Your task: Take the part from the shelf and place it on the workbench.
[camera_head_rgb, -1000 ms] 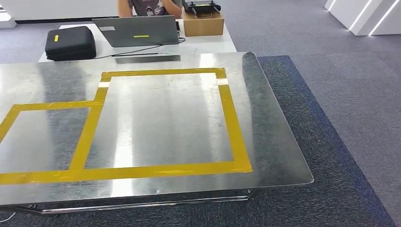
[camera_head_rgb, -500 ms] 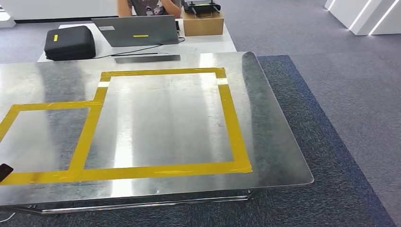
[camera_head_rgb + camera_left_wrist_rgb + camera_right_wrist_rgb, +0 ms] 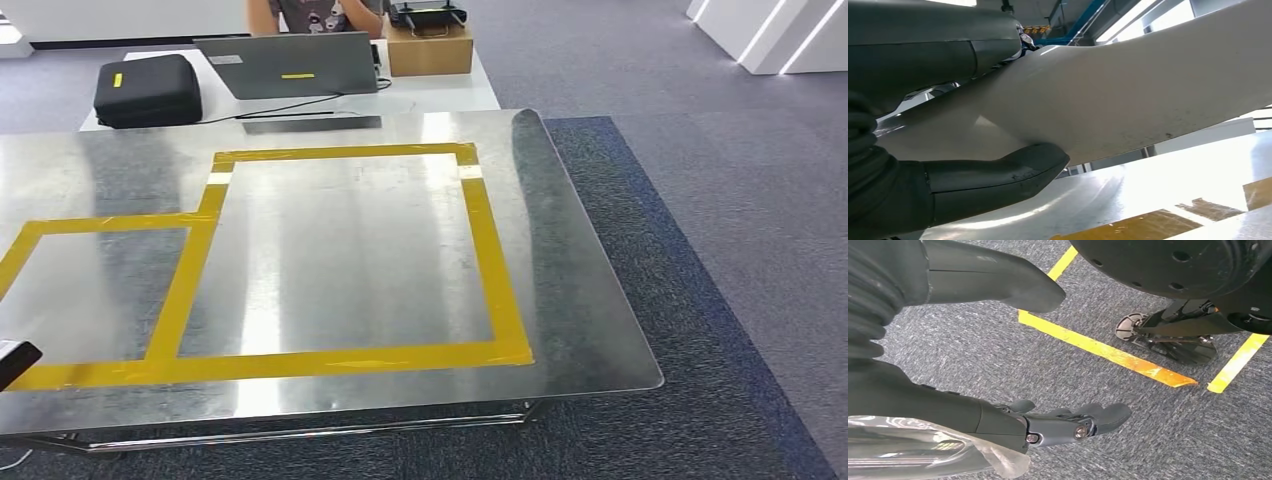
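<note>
Left hand [image 3: 948, 185] grips white part [image 3: 1128, 95] (no readable writing), over workbench [image 3: 560, 250]

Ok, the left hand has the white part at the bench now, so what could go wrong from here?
1. The white part reaches far beyond the left hand, with the thumb underneath, so it may tilt or slip on release.
2. The workbench is bare, shiny metal, so the part could slide after it is set down.
3. The head view catches just a dark tip at the bench's left edge, so placement against the yellow tape is hard to check.
</note>
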Motion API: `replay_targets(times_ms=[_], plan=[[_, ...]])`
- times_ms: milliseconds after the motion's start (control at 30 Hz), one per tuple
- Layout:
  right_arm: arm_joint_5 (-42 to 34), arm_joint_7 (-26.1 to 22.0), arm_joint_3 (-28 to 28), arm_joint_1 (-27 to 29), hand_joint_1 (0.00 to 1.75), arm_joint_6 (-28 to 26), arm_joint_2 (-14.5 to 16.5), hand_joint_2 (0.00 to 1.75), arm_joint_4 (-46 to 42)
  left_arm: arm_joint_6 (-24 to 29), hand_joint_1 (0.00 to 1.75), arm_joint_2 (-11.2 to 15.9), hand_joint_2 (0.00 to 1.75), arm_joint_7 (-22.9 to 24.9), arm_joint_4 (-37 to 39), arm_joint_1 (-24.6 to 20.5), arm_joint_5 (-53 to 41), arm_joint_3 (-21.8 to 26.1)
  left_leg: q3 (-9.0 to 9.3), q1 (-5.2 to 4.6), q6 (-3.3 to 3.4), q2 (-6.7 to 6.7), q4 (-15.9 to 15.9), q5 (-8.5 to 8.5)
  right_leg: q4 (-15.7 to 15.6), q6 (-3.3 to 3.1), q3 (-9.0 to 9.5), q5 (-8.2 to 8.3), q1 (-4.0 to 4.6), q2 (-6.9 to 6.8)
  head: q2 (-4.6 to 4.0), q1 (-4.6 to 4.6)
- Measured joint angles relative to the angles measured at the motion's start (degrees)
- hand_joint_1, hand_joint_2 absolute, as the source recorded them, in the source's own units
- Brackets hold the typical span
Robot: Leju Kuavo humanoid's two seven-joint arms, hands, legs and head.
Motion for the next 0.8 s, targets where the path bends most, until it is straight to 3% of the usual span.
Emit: replay_targets(times_ms=[800], plan=[[-0.6,0.2,0.2,-0.1,0.0,0.2,0.0,1.75,0.0,3.9,1.75,0.7,1.75,1.7,-1.5,0.3,-3.2,-7.8,-0.03,0.0,0.0,0.03,0.0,-0.01,0.0,0.0,-0.02,0.0,0.0,0.05,0.0,0.0]])
